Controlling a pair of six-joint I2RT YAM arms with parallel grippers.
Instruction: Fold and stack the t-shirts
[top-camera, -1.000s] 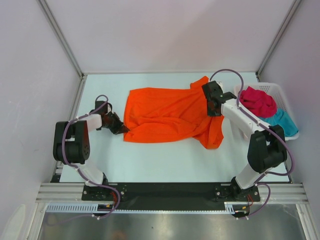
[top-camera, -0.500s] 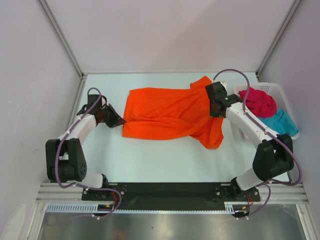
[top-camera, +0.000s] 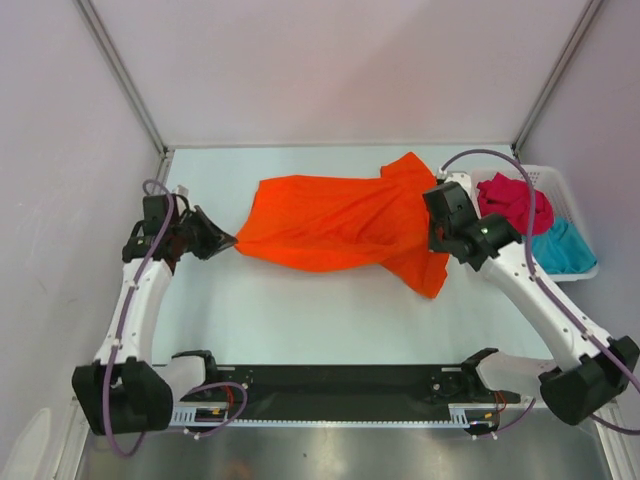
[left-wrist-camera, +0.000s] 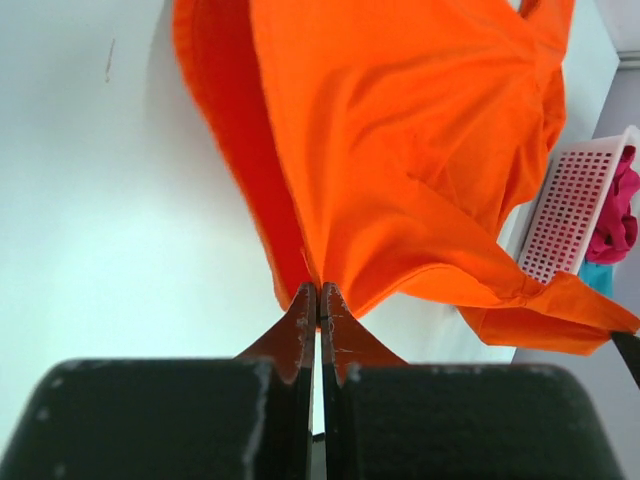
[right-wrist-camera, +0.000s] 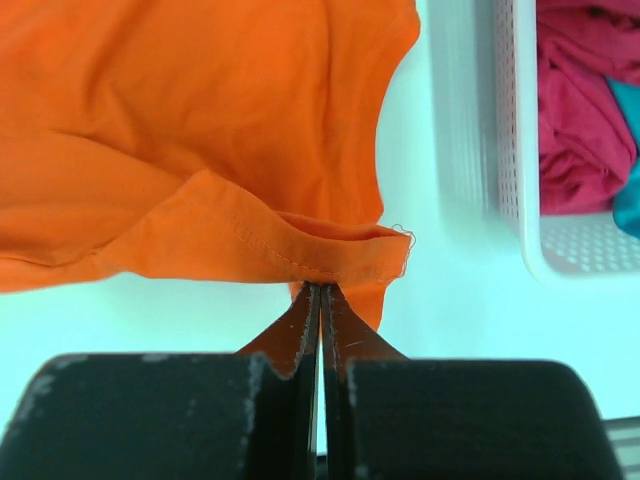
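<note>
The orange t-shirt (top-camera: 330, 220) is partly lifted, stretched between my two grippers over the middle of the table. My left gripper (top-camera: 228, 243) is shut on its left edge, and in the left wrist view the cloth (left-wrist-camera: 400, 130) fans out from the closed tips (left-wrist-camera: 319, 290). My right gripper (top-camera: 433, 243) is shut on the shirt's right side, pinching a stitched hem (right-wrist-camera: 300, 250) just above the fingertips (right-wrist-camera: 320, 288). A loose part of the shirt droops below the right gripper. The crimson t-shirt (top-camera: 512, 203) and the teal t-shirt (top-camera: 562, 247) lie crumpled in the basket.
A white lattice basket (top-camera: 572, 190) stands at the table's right edge, close behind my right arm; its wall (right-wrist-camera: 520, 200) shows in the right wrist view. Grey walls close in the table on the left, back and right.
Both arms have stretched out and risen. The left gripper moved left and the right gripper moved right and nearer, pulling the orange t-shirt's near edge taut and off the table.
</note>
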